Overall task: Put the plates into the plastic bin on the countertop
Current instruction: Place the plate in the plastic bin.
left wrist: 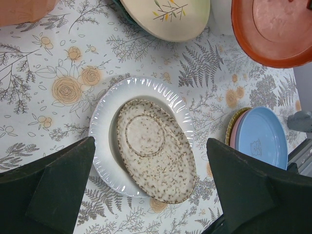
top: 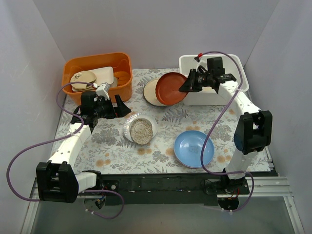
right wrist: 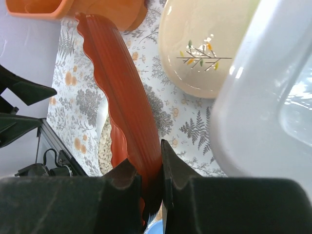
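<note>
My right gripper is shut on the rim of a dark red plate and holds it tilted in the air beside the white plastic bin; the plate shows edge-on in the right wrist view. Below it a cream plate with a leaf sprig lies on the countertop. A blue plate tops a stack at the front right. My left gripper is open above a white scalloped plate that carries a speckled oval dish.
An orange tub with cream dishes stands at the back left. The black front edge bounds the countertop. Grey walls close in both sides.
</note>
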{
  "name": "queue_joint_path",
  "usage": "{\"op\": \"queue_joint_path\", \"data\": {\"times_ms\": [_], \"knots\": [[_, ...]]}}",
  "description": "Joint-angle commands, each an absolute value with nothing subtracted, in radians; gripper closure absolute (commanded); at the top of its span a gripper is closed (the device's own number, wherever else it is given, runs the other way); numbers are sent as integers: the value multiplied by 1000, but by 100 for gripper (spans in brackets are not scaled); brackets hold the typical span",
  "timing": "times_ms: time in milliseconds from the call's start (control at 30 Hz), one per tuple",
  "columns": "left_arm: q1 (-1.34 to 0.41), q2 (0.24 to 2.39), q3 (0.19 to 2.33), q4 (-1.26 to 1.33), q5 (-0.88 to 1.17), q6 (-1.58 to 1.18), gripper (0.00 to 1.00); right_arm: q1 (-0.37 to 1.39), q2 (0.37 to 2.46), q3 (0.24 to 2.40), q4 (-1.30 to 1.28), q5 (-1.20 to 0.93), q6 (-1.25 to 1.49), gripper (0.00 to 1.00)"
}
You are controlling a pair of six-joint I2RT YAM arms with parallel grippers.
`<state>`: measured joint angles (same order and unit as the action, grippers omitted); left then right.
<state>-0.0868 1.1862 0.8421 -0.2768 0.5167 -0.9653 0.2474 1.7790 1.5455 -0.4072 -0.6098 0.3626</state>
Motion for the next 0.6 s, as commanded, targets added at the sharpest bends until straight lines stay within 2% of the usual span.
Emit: {"op": "queue_joint_path", "data": {"times_ms": [0,567], "knots": [[-84,1173,841,-273,522,-954,2,209,1729,1609,-410,-640,348,99],[-84,1177,842,-278,515,-953,2,58,1758,1677,-396,-680,370,99]]}}
